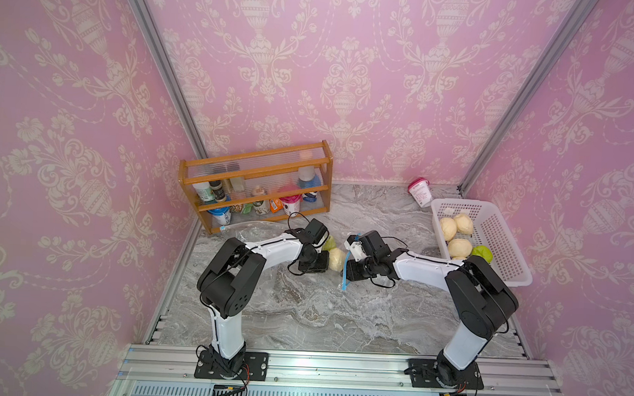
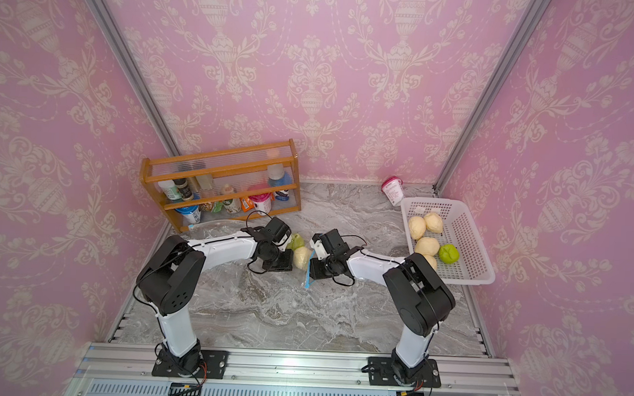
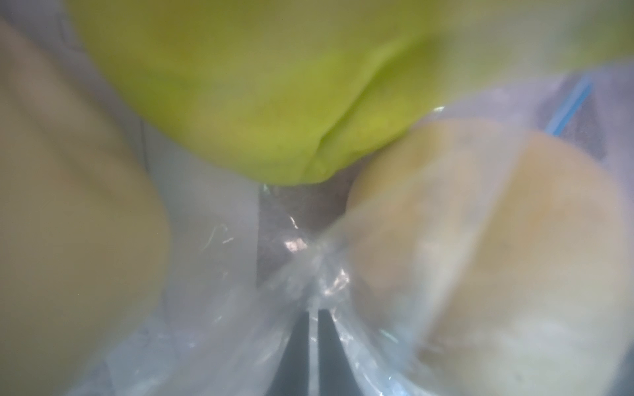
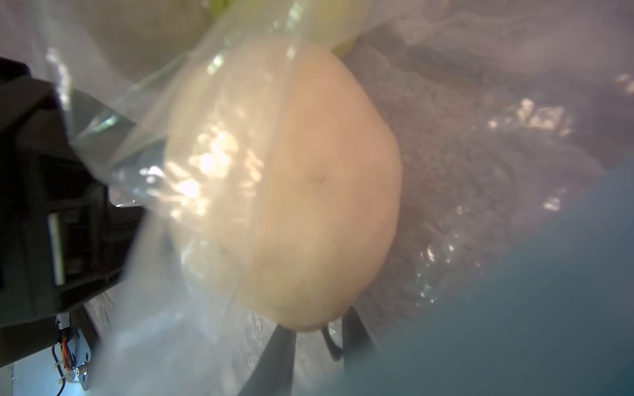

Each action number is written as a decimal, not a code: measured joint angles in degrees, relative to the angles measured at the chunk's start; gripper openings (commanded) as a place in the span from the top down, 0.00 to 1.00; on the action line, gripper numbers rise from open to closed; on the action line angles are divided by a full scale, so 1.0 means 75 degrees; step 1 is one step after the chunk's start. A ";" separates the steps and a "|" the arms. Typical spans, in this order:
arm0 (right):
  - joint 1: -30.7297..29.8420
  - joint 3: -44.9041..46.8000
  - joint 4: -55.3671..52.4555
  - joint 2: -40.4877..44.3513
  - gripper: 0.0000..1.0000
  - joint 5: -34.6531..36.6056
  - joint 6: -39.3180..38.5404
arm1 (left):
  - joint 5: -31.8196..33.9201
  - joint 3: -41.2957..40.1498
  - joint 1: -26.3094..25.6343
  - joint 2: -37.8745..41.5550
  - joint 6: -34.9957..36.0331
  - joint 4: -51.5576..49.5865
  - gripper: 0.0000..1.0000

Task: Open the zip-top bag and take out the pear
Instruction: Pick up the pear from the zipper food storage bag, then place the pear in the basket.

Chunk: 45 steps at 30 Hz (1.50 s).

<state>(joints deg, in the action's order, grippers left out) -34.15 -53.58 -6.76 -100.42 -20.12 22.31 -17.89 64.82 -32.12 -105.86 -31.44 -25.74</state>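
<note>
Two risks: smooth pear [image 4: 308,188] squirts from right gripper [image 4: 319,336], jaws part-open astride its tip, hold unclear; zip-top bag [image 3: 219,260] film slips from left gripper [image 3: 314,310], pinched shut on it.

Pale pear [image 4: 308,192] half under clear bag [image 4: 192,164] film — gripper [image 4: 317,331] fingers flank its tip.

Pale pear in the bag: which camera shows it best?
Right wrist: the pale pear fills the frame, partly under bag film. Left wrist shows it blurred; both top views show only a small, partly hidden patch.
</note>
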 measured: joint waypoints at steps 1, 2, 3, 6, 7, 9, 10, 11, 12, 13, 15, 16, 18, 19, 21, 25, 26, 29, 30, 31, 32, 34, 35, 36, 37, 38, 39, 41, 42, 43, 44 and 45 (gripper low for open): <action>-0.0015 0.0000 -0.0009 0.0000 0.85 0.0038 -0.0015 | 0.0000 0.0000 0.0000 0.0000 0.0000 0.0000 0.90; -0.0017 0.0000 -0.0006 0.0000 0.89 0.0067 -0.0023 | 0.0000 0.0000 0.0000 0.0000 0.0000 0.0000 0.90; -0.0017 0.0000 -0.0003 0.0000 0.93 0.0085 -0.0047 | 0.0000 0.0000 0.0000 0.0000 0.0000 0.0000 0.90; -0.0017 0.0000 -0.0038 0.0012 1.00 0.0184 -0.0119 | 0.0000 0.0000 0.0000 0.0000 0.0003 -0.0009 0.90; -0.0017 0.0000 -0.0087 0.0035 1.00 0.0207 -0.0154 | 0.0003 0.0000 0.0000 0.0000 0.0003 -0.0015 0.91; -0.0017 0.0000 -0.0224 0.0143 1.00 0.0236 -0.0210 | 0.0015 0.0003 0.0000 0.0000 0.0009 -0.0041 0.91; -0.0017 0.0003 -0.0323 0.0262 1.00 0.0239 -0.0236 | 0.0029 0.0006 0.0000 0.0000 0.0012 -0.0070 0.91; -0.0015 0.0003 -0.0414 0.0396 1.00 0.0236 -0.0245 | 0.0035 0.0009 0.0000 0.0000 0.0035 -0.0102 0.92; -0.0015 0.0003 -0.0530 0.0592 1.00 0.0230 -0.0265 | 0.0055 0.0017 0.0000 0.0000 0.0055 -0.0143 0.92; 0.0000 0.0003 -0.0638 0.0787 1.00 0.0213 -0.0271 | 0.0070 0.0029 0.0000 0.0000 0.0067 -0.0175 0.92; 0.0064 0.0003 -0.0889 0.1207 1.00 0.0181 -0.0271 | 0.0096 0.0052 0.0000 0.0000 0.0073 -0.0236 0.92; 0.0128 0.0003 -0.1032 0.1402 1.00 0.0146 -0.0268 | 0.0117 0.0058 0.0000 0.0000 0.0090 -0.0251 0.92; 0.0291 0.0003 -0.1361 0.1746 1.00 0.0114 -0.0259 | 0.0175 0.0067 0.0000 0.0000 0.0105 -0.0306 0.92; 0.0411 0.0003 -0.1585 0.1929 1.00 0.0111 -0.0256 | 0.0192 0.0076 0.0000 0.0000 0.0119 -0.0321 0.93; 0.0624 0.0003 -0.1993 0.2232 1.00 0.0087 -0.0233 | 0.0236 0.0087 0.0000 0.0000 0.0128 -0.0358 0.93; 0.1172 0.0003 -0.2964 0.3008 1.00 0.0262 -0.0227 | 0.0265 0.0096 0.0003 0.0000 0.0210 -0.0408 0.93; 0.1338 0.0003 -0.3162 0.3232 1.00 0.0300 -0.0230 | 0.0280 0.0096 0.0009 0.0000 0.0239 -0.0431 0.93; 0.2206 -0.0085 -0.3771 0.4062 1.00 0.0382 -0.0221 | 0.0289 0.0119 0.0009 0.0000 0.0294 -0.0493 0.93; 0.2585 -0.0175 -0.3940 0.4310 1.00 0.0388 -0.0221 | 0.0289 0.0143 0.0009 0.0000 0.0306 -0.0533 0.93; 0.3037 -0.0321 -0.4097 0.4555 1.00 0.0402 -0.0227 | 0.0289 0.0189 0.0009 0.0000 0.0326 -0.0580 0.93; 0.3369 -0.0446 -0.4185 0.4695 1.00 0.0411 -0.0230 | 0.0291 0.0236 0.0009 0.0000 0.0332 -0.0629 0.93; 0.4243 -0.0901 -0.4409 0.4899 1.00 0.0449 -0.0236 | 0.0291 0.0353 0.0009 0.0000 0.0356 -0.0723 0.93; 0.4575 -0.1116 -0.4444 0.4916 1.00 0.0498 -0.0236 | 0.0291 0.0402 0.0009 0.0000 0.0364 -0.0746 0.92; 0.4951 -0.1343 -0.4447 0.4902 1.00 0.0595 -0.0233 | 0.0291 0.0449 0.0009 0.0000 0.0391 -0.0764 0.92; 0.5310 -0.1539 -0.4421 0.4864 1.00 0.0679 -0.0233 | 0.0291 0.0501 0.0009 0.0000 0.0411 -0.0807 0.92; 0.5613 -0.1699 -0.4406 0.4806 1.00 0.0790 -0.0207 | 0.0291 0.0548 0.0009 0.0000 0.0417 -0.0845 0.92; 0.5980 -0.1865 -0.4325 0.4683 1.00 0.0924 -0.0160 | 0.0291 0.0603 0.0009 0.0003 0.0440 -0.0898 0.92; 0.6586 -0.2040 -0.4074 0.4368 1.00 0.1102 -0.0035 | 0.0291 0.0723 0.0009 0.0003 0.0469 -0.0968 0.91; 0.6878 -0.2078 -0.3914 0.4144 1.00 0.1166 0.0055 | 0.0291 0.0790 0.0009 0.0009 0.0472 -0.1008 0.89; 0.7160 -0.2084 -0.3733 0.3850 1.00 0.1230 0.0181 | 0.0291 0.0860 0.0009 0.0020 0.0475 -0.1052 0.87; 0.7370 -0.2084 -0.3599 0.3587 1.00 0.1279 0.0259 | 0.0291 0.0912 0.0009 0.0050 0.0478 -0.1087 0.86; 0.7560 -0.2084 -0.3465 0.3290 1.00 0.1349 0.0353 | 0.0289 0.0953 0.0009 0.0093 0.0484 -0.1110 0.85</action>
<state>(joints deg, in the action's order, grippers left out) 22.55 -69.21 -32.75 -75.75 -10.00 24.95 -15.73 71.96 -32.05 -105.16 -27.81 -34.06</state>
